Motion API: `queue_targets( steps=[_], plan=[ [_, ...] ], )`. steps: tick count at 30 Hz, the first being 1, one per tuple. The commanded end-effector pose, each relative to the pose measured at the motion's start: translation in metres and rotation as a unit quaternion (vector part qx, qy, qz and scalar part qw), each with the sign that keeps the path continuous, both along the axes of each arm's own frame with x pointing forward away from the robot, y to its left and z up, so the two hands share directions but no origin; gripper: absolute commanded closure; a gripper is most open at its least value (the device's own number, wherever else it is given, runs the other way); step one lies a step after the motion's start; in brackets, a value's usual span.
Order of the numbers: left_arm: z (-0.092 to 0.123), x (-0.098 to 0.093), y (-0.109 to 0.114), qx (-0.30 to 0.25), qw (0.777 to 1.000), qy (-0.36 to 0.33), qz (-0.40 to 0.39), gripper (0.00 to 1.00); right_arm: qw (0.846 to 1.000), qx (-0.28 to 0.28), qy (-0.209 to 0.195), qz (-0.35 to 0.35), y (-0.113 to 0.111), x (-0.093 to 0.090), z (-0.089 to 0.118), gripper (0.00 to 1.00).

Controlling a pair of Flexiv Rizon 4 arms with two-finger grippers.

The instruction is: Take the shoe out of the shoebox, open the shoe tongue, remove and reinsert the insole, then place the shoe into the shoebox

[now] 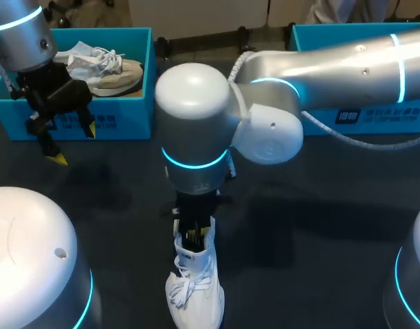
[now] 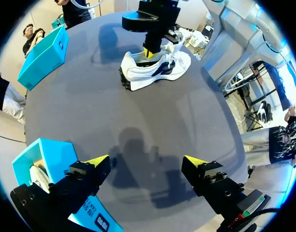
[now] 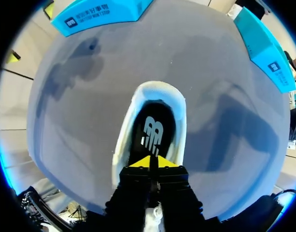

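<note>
1 arm [image 1: 192, 130] (R) vert., fingers [image 3: 140, 163] in shoe [image 1: 196, 291]

The teal shoebox on the right [image 1: 312, 38] has a dark square emblem on its front wall. A line of dark characters runs beside the emblem, with smaller print beneath. From where I stand the characters are too fine to make out. The shoebox on the left [image 1: 127, 123] carries the same kind of dark print low on its front. It is partly hidden behind the left gripper [image 1: 74, 144] and too small to read. Down inside the white shoe [image 3: 119, 145], a pale logo of slanted stripes sits on the dark insole [image 3: 155, 113]. The tongue [image 1: 189, 257] bears a small patch of dark print, also illegible.
</note>
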State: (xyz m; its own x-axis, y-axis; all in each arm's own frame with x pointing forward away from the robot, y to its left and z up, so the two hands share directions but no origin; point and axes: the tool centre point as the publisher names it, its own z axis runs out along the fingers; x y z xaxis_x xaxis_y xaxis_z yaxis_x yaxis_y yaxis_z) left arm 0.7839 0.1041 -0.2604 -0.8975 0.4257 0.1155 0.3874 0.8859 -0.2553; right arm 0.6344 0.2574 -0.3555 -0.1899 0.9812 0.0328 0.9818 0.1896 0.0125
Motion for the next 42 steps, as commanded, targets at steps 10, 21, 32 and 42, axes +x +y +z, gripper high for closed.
queue_targets(
  steps=[10,21,32,42],
  plan=[
    [0.000,0.000,0.000,0.001,1.000,0.000,0.000,0.00,0.999,0.021,0.025,-0.004,0.010,-0.014,-0.001,0.58],
    [0.000,0.000,0.000,0.001,1.000,0.000,0.000,0.00,0.999,0.011,0.032,-0.017,0.018,-0.025,0.003,0.00],
    [0.000,0.000,0.000,0.001,1.000,0.000,0.000,0.00,0.999,0.003,0.028,-0.039,0.018,-0.032,0.012,0.00],
    [0.000,0.000,0.000,0.001,1.000,0.000,0.000,0.00,0.998,-0.002,0.017,-0.057,0.014,-0.039,0.023,0.00]
  ],
)
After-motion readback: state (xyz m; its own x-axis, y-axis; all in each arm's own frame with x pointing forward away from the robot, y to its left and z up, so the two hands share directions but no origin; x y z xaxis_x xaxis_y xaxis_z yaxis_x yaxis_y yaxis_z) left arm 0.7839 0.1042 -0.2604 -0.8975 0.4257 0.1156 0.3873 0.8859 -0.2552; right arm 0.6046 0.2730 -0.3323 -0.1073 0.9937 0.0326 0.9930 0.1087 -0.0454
